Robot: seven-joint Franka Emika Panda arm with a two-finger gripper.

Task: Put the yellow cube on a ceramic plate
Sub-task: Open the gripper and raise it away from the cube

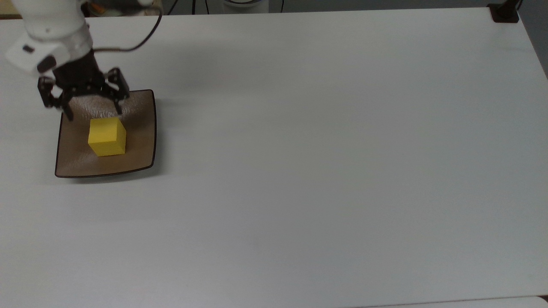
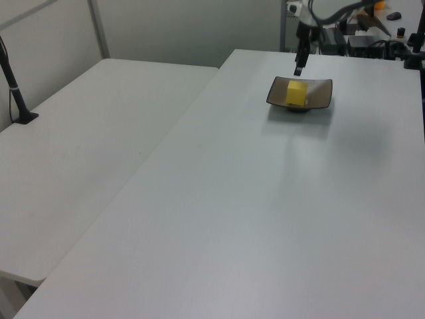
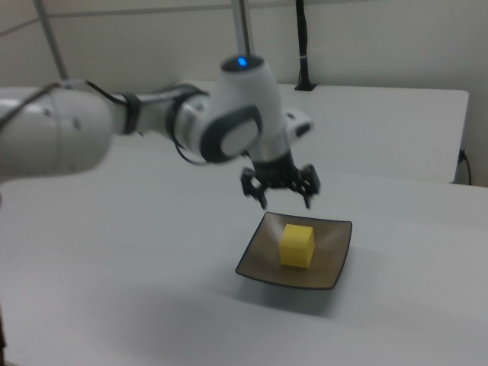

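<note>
The yellow cube [image 1: 107, 137] rests alone in the middle of the ceramic plate [image 1: 139, 145], a square tan-brown dish with a dark rim at the top view's left. The same cube [image 3: 296, 245] sits upright on the plate [image 3: 332, 263] in the right view, and the cube [image 2: 296, 93] and plate [image 2: 320, 96] lie at the far end of the table in the left view. My gripper [image 1: 93, 113] hangs open above the plate's far edge, clear of the cube, with nothing between its fingers. In the right view the gripper [image 3: 284, 201] hovers above and behind the cube.
The white table [image 1: 325, 149] stretches wide to the top view's right. A dark post base [image 1: 504, 13] stands at its far right corner. A second white table [image 2: 86, 139] with a black stand [image 2: 16, 100] lies at the left view's left.
</note>
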